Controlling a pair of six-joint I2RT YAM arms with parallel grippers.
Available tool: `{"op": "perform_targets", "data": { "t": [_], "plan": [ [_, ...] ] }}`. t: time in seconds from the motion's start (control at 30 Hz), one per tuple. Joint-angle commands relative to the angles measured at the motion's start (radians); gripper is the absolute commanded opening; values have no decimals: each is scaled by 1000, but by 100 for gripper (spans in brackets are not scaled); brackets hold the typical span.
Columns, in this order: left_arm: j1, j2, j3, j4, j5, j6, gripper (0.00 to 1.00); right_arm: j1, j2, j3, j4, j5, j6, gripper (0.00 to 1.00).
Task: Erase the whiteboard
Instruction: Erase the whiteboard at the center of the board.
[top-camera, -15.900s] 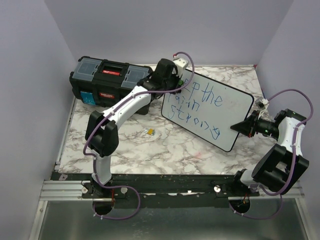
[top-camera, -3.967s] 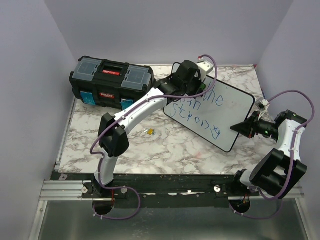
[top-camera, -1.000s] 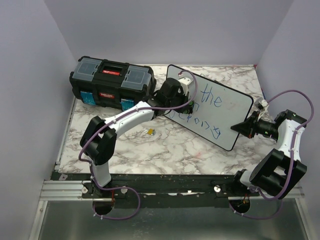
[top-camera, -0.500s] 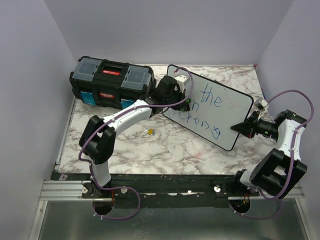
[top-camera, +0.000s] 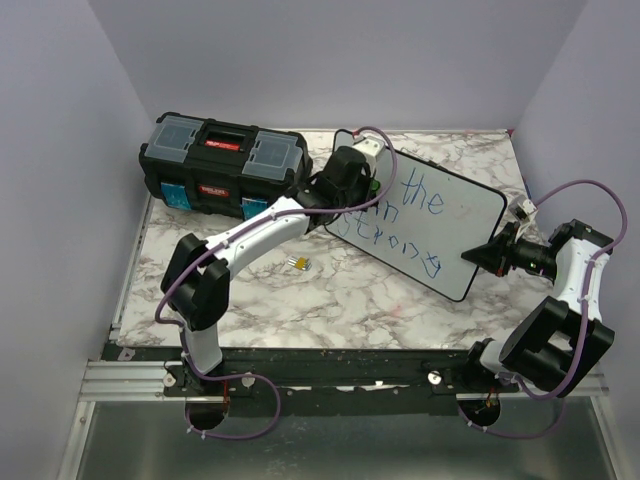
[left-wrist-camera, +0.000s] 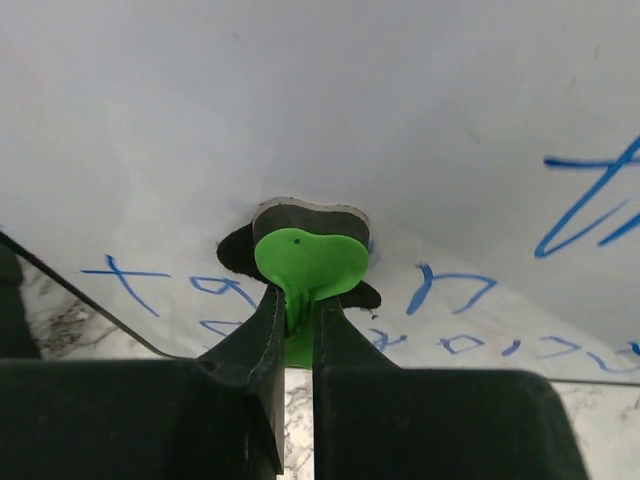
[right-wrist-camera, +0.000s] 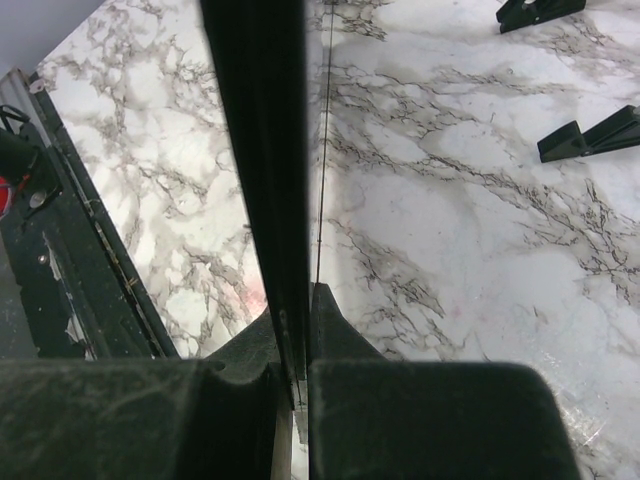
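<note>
Surface: white marble-patterned surface (top-camera: 380, 300) with grey veins, edged at the near side by a black rail that carries both arm bases.
Room: plain lavender walls (top-camera: 60, 150) close the surface in on the left, far and right sides.
Far-left object: black plastic toolbox with grey lid compartments and a red latch (top-camera: 222, 163), standing at the far left corner of the surface.
Small object: a little yellow-and-grey item (top-camera: 299, 263) lies on the surface, near the left arm and apart from the board; too small to identify.
Task's thing: large white rectangular whiteboard with thin black rim and rounded corners (top-camera: 455, 215), at the centre right of the surface, held at an angle; the exact tilt cannot be told.
Lettering: blue handwritten marker lines (top-camera: 425, 195) on the board's middle and lower part; its upper left area is plain white.
Left jaws: closed narrowly on the stem of a green heart-shaped eraser with a dark felt pad (left-wrist-camera: 308, 255); the pad presses flat on the board face, just above a row of blue marks.
Right jaws: closed narrowly on the board's black rim at its right end, seen edge-on in the right wrist view.
</note>
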Motion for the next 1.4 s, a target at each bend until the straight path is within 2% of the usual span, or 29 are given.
{"op": "perform_targets", "data": {
  "t": [0.0,0.6,1.03,1.37],
  "plan": [
    [5,18,88,-4,-140,10,0,14,6,-10,-19,-42,-32,1],
    [-99,22,7,-29,-110,7,0,14,15,-7,-19,-42,-34,1],
    [4,16,9,-41,-116,16,0,14,14,-7,-19,-42,-34,1],
    [-92,23,25,-31,-70,-8,0,14,9,-9,-19,-42,-32,1]
  ]
}}
